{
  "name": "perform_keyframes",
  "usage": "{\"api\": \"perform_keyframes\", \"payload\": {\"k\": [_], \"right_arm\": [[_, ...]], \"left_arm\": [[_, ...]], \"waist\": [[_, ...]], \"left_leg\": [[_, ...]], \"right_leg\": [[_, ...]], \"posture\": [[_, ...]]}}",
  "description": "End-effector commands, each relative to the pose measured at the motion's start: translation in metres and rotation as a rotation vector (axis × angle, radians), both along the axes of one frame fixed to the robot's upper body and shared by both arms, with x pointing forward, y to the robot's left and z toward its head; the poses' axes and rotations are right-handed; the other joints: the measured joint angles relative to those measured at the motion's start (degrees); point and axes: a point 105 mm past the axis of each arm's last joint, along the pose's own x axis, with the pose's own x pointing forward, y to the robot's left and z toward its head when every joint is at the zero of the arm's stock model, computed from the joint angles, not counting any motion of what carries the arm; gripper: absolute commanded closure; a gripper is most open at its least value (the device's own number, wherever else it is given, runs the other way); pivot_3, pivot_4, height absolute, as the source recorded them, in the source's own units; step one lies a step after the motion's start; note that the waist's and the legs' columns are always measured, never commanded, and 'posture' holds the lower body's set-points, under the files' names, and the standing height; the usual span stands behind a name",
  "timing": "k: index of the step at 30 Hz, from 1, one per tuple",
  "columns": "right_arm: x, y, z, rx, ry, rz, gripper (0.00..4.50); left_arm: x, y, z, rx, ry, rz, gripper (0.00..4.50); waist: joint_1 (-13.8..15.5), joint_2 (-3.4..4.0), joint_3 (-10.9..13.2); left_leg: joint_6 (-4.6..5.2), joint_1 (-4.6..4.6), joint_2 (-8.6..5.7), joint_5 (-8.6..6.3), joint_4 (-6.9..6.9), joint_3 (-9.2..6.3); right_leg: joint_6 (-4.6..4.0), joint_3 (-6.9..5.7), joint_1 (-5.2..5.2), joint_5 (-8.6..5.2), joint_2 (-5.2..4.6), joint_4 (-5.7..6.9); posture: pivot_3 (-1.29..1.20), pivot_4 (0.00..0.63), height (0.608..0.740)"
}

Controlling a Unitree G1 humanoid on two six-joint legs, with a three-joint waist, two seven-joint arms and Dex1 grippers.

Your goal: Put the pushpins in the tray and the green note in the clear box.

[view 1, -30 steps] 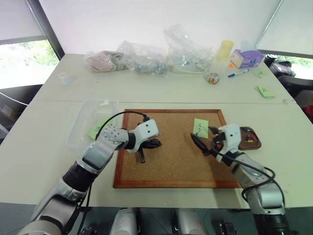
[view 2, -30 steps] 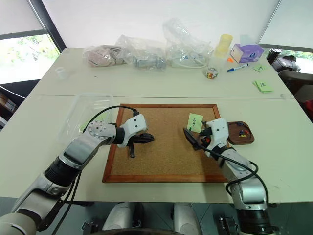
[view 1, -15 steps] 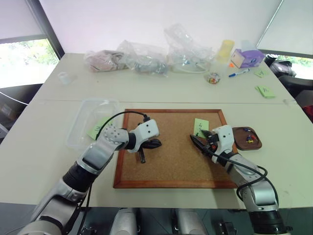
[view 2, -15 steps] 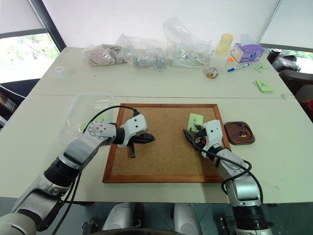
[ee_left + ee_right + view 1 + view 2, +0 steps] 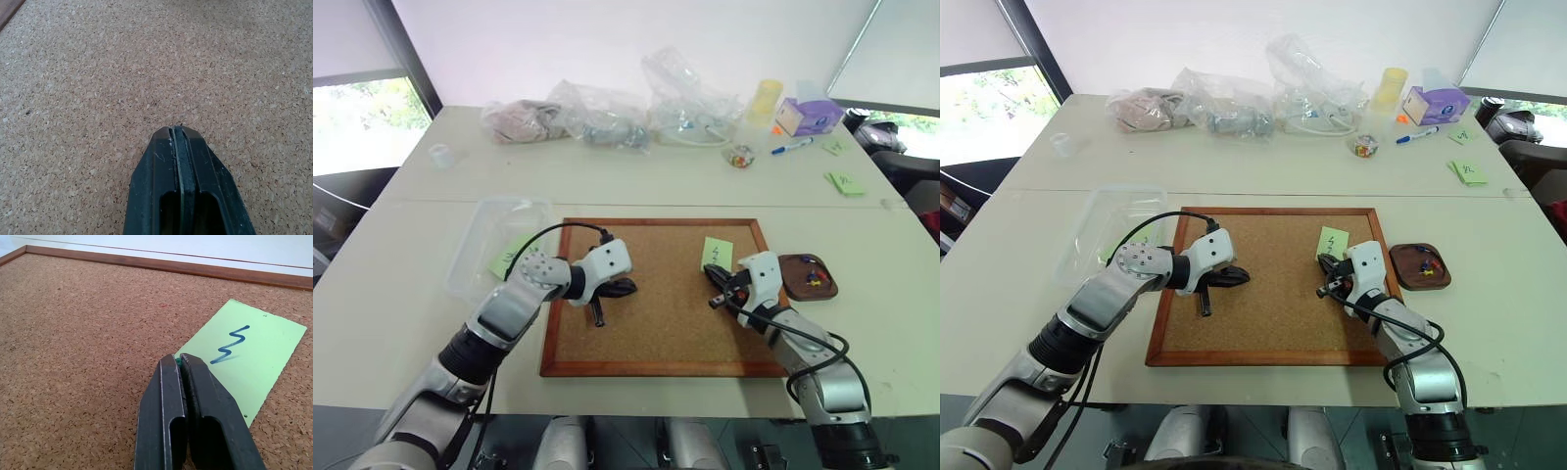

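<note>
On the corkboard (image 5: 656,294) the right gripper (image 5: 182,363) has its two black fingers pressed together, and the tips sit at the near corner of the green note (image 5: 244,357). A tiny green spot shows between the tips in the right wrist view, and it is the head of a small pushpin held there; the note itself is not caught. The note lies flat on the cork with its dark zigzag mark facing up, at about 1 o'clock from the centre of the board, close to the far right corner of the wooden frame.

The left gripper (image 5: 178,134) is also closed, finger against finger, with nothing between them. Its tips are over bare cork on the left half of the board, and I cannot tell whether they touch it.

The tray (image 5: 808,277) stands on the table just beside the right edge of the board, at about 3 o'clock from the note. Several pushpins (image 5: 813,275) lie inside it, red, yellow and dark ones.

The clear box (image 5: 489,240) rests on the table off the left edge of the board, at about 10 o'clock from the left gripper. Another green paper (image 5: 506,259) shows at its near corner.
</note>
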Motion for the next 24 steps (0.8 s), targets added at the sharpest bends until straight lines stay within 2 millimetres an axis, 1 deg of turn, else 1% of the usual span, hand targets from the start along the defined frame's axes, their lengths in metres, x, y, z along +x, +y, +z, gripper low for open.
{"api": "perform_keyframes", "payload": {"k": [1,3,6,12,14,15,17,18,21,22,24], "right_arm": [[0.001,-0.009,0.038,0.003,-0.165,-0.042,4.48],[0.001,-0.014,0.050,0.008,-0.211,-0.061,4.48],[-0.003,-0.015,0.060,0.014,-0.249,-0.067,4.48],[-0.005,-0.012,0.065,0.015,-0.268,-0.058,4.48],[-0.006,-0.011,0.066,0.014,-0.269,-0.054,4.48],[-0.006,-0.010,0.066,0.012,-0.271,-0.051,4.48],[-0.008,-0.008,0.069,0.005,-0.278,-0.042,4.50],[-0.009,-0.008,0.071,-0.001,-0.284,-0.035,4.50],[-0.011,-0.006,0.078,-0.027,-0.303,-0.011,4.50],[-0.011,-0.005,0.081,-0.036,-0.310,-0.002,4.50],[-0.013,-0.003,0.088,-0.054,-0.327,0.022,4.50]], "left_arm": [[-0.003,0.012,-0.024,0.075,0.073,0.041,4.50],[-0.002,0.014,-0.025,0.078,0.075,0.042,4.50],[-0.003,0.014,-0.027,0.077,0.083,0.042,4.50],[-0.002,0.012,-0.027,0.058,0.094,0.040,4.50],[0.002,0.008,-0.018,0.001,0.092,0.037,4.50],[0.004,0.004,-0.010,-0.057,0.104,0.041,4.50],[0.014,-0.006,0.023,-0.243,0.164,0.072,3.81],[0.020,-0.010,0.041,-0.341,0.198,0.083,3.55],[0.031,-0.018,0.089,-0.596,0.309,0.081,2.13],[0.032,-0.020,0.102,-0.673,0.355,0.073,1.62],[0.037,-0.026,0.117,-0.777,0.459,0.067,0.69]], "waist": [[0.0,0.01,0.0],[0.1,0.02,0.0],[0.0,0.01,0.0],[0.0,-0.06,0.0],[0.0,-0.06,0.0],[0.1,-0.05,0.0],[0.3,-0.04,0.0],[0.4,-0.07,0.0],[0.2,-0.34,0.2],[0.1,-0.33,0.2],[-0.1,-0.31,0.2]], "left_leg": [[0.00,-0.02,0.00,0.00,0.00,0.00],[0.00,-0.10,0.00,0.00,0.00,0.00],[0.01,-0.16,-0.01,0.00,0.01,0.00],[0.01,-0.09,-0.01,0.00,0.02,-0.03],[0.01,-0.09,-0.01,0.00,0.02,-0.02],[0.01,-0.09,-0.01,0.00,0.02,-0.02],[0.01,-0.11,-0.02,0.00,0.05,-0.04],[0.02,-0.21,-0.03,0.01,0.12,-0.09],[0.04,-0.42,-0.17,0.01,0.25,-0.15],[0.07,-0.42,-0.19,-0.01,0.25,-0.15],[0.11,-0.42,-0.21,-0.04,0.22,-0.15]], "right_leg": [[0.00,0.00,-0.01,0.00,0.00,-0.01],[0.01,-0.01,-0.07,0.00,0.00,-0.02],[0.02,-0.01,-0.12,0.01,0.01,-0.04],[0.02,-0.02,-0.03,0.01,0.08,-0.07],[0.02,-0.02,-0.02,0.01,0.07,-0.07],[0.02,-0.02,-0.02,0.01,0.07,-0.07],[0.02,-0.03,-0.01,0.01,0.05,-0.07],[0.02,-0.06,-0.05,0.01,0.05,-0.07],[0.05,-0.10,-0.16,0.03,0.09,-0.07],[0.06,-0.10,-0.17,0.04,0.10,-0.10],[0.23,-0.09,-0.15,0.12,0.13,-0.15]], "posture": [[0.00,0.150,0.737],[0.00,0.150,0.737],[0.00,0.150,0.737],[0.00,0.150,0.737],[0.00,0.150,0.737],[0.00,0.150,0.737],[0.00,0.150,0.737],[0.00,0.150,0.737],[0.00,0.150,0.737],[0.00,0.150,0.737],[0.00,0.150,0.737]]}}
